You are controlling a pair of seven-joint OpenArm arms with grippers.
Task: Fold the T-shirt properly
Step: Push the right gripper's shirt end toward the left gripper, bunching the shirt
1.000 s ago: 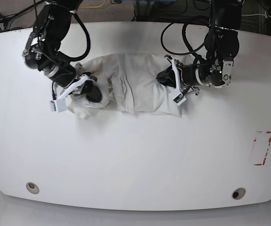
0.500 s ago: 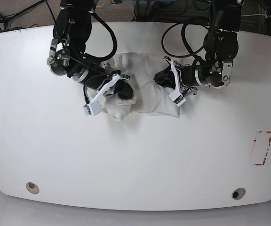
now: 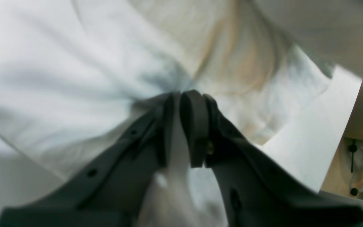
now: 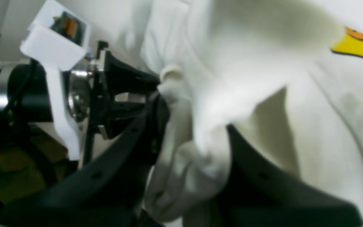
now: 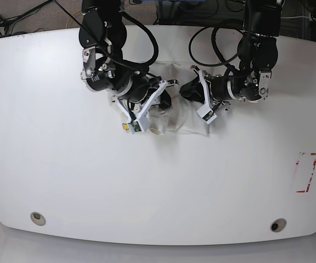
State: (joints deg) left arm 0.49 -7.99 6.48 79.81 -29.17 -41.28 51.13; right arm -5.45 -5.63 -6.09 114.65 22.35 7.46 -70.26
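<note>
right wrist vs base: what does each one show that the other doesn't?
Right wrist only: the cloth bunched between the right pincer's fingers.

Base only: the whole white table, a red marking near its edge, and both arms.

Both: the T-shirt, the right pincer shut on it, and the left pincer at its other side.

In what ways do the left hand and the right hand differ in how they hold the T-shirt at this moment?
The left hand pinches a thin layer of the T-shirt, its fingers nearly touching; the right hand grips bunched cloth, its fingers about as close. In the base view the left hand is at the shirt's right side, while the right hand is over its left part. Both are shut on cloth.
</note>
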